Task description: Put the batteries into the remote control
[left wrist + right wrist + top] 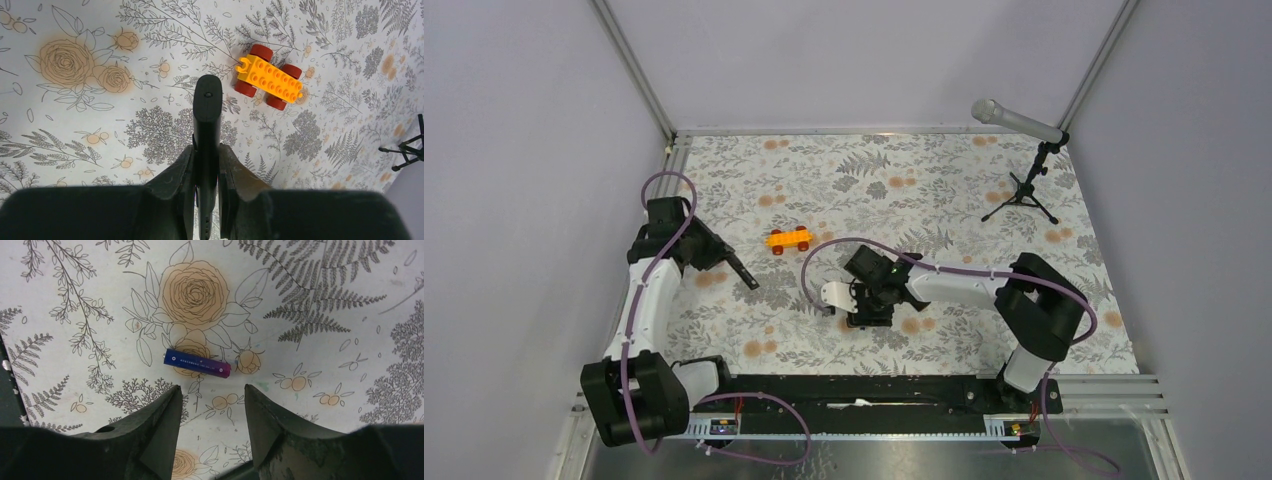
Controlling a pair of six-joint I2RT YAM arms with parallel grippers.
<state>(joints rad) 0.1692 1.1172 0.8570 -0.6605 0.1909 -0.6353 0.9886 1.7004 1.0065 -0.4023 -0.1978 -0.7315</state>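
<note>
Floral table (944, 170) within lilac walls (514, 150), purplish-blue battery (197, 362) on it

A small orange plastic toy car with dark red wheels (790, 240) and a studded top sits on the desk (944, 170), whose white cover is printed with grey ferns and orange roses. The car lies ahead and to the right of the left end effector (206, 150), apart from it. A grey microphone on a black tripod stand (1009, 117) stands at the far right corner, well away from the right end effector (864, 312).
</note>
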